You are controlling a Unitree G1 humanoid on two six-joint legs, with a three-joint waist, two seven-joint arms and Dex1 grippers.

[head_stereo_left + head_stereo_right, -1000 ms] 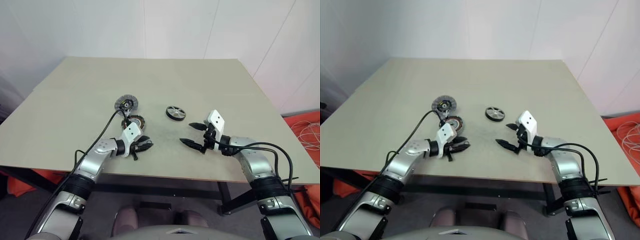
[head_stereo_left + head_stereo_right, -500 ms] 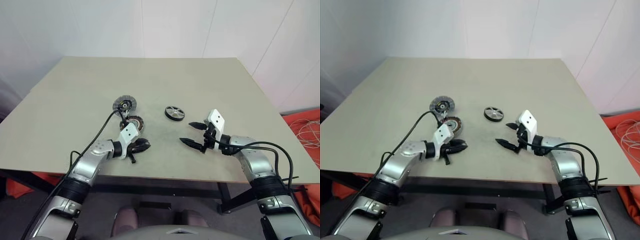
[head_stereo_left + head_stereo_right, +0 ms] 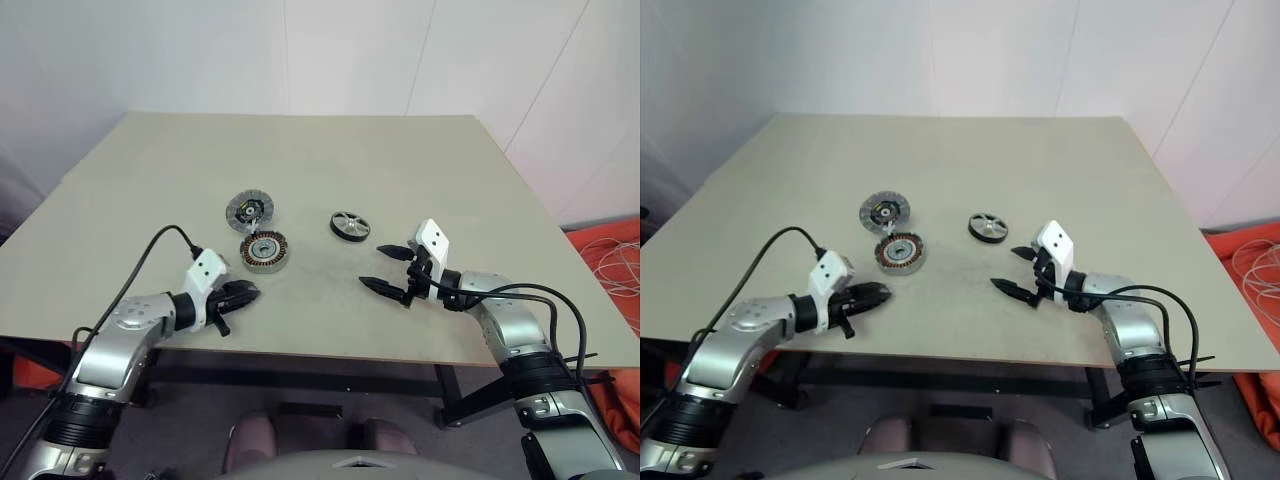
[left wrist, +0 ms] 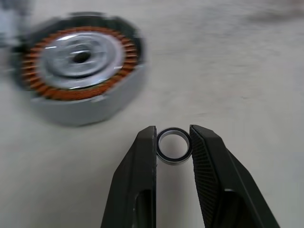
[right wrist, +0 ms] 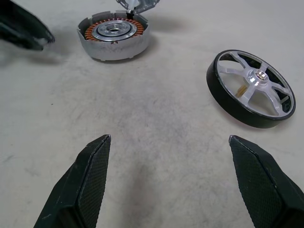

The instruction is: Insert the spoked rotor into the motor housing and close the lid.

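The spoked rotor [image 3: 350, 225], black-rimmed with silver spokes, lies flat on the table right of centre, a short way ahead of my right gripper [image 3: 388, 270], which is open and empty. The motor housing [image 3: 264, 250] with its copper windings sits at mid-table. Just behind it lies the lid [image 3: 250, 208], a grey disc with a dark ribbed ring. My left gripper [image 3: 240, 293] hovers near the front edge, to the front left of the housing and apart from it. In the left wrist view it is shut on a tiny black ring [image 4: 174, 162]. The right wrist view shows the rotor [image 5: 251, 90] and the housing [image 5: 114, 35].
The beige table [image 3: 420, 160] has bare surface at the back and on both sides. Its front edge runs under both forearms. A black cable loops from my left wrist. Orange material with white cords [image 3: 612, 262] lies on the floor to the right.
My left arm has drawn away from the housing toward the left and front, still gripping the small ring, so the housing now shows in full. The right arm has stayed put.
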